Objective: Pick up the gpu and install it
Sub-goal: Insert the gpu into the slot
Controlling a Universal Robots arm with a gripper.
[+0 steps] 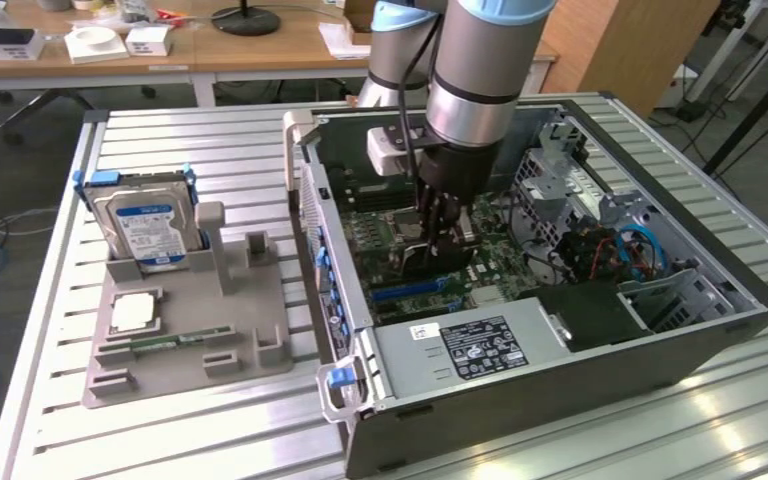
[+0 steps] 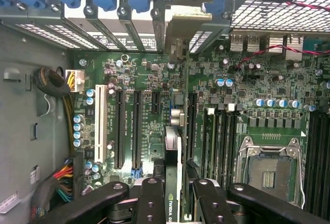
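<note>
Black gpu (image 2: 172,144), clamped edge-on in the hand (image 2: 175,185), stands over the motherboard (image 2: 206,79).

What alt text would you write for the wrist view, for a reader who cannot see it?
The gripper holds the gpu edge-on over the green motherboard inside an open computer case. Long black expansion slots lie on one side of the card, memory slots and an empty CPU socket on the other.
</note>
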